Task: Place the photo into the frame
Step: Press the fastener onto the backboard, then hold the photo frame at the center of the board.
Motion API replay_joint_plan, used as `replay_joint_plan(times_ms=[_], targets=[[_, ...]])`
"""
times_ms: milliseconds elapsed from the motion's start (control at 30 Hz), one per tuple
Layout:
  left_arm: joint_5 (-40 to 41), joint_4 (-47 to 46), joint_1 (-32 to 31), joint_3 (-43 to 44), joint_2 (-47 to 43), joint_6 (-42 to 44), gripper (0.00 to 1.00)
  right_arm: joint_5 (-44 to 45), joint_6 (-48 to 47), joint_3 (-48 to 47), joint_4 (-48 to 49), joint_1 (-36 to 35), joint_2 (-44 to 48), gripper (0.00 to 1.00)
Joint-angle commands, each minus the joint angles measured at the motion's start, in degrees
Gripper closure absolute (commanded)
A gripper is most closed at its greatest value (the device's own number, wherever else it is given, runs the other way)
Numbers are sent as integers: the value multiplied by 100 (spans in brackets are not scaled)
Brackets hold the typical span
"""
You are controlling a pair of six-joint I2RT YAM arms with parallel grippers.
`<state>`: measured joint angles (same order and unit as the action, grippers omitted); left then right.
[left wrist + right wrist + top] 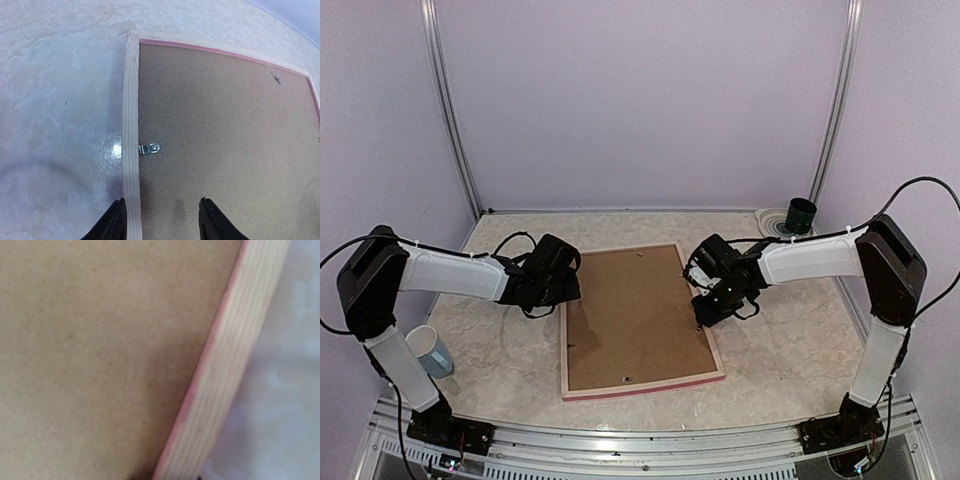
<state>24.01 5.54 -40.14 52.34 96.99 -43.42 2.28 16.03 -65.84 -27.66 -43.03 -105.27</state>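
Note:
The frame [640, 383] lies face down in the middle of the table, pale wood back up, pink edge showing, with the brown backing board [632, 310] set in it. The photo is not in view. My left gripper [563, 290] is open at the frame's left side; in the left wrist view it [162, 222] straddles the pale rail [131, 115], one finger over the table and one over the board. My right gripper [705, 312] is at the frame's right rail [235, 355]. The right wrist view is very close and blurred, and only dark slivers of the fingertips show.
A small metal turn clip [149, 148] sits on the board by the left rail. A white and blue cup [430, 350] stands at the left by my left arm. A dark green cup [801, 213] stands on a white disc at the back right corner.

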Motion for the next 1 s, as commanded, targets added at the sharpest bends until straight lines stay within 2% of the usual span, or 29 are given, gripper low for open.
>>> replay_joint_plan(times_ms=[0, 133, 300, 467, 667, 967], targets=[[5, 69, -4, 165, -472, 303, 45, -136, -163, -124, -183, -12, -148, 73], [-45, -38, -377, 100, -946, 763, 29, -176, -145, -176, -195, -1, -148, 62], [-80, -137, -1183, -4, -1263, 1552, 21, -216, -127, -241, -184, 42, -69, 49], [-697, -962, -1884, -499, -1348, 2519, 20, -425, -159, -350, -135, 200, -80, 43], [-1241, -1542, -2477, -790, -1164, 3225, 21, -506, -175, -453, -85, 307, -218, 37], [-1543, -1697, -3193, -231, -128, 3999, 27, -364, -155, -419, -96, 389, -283, 36]])
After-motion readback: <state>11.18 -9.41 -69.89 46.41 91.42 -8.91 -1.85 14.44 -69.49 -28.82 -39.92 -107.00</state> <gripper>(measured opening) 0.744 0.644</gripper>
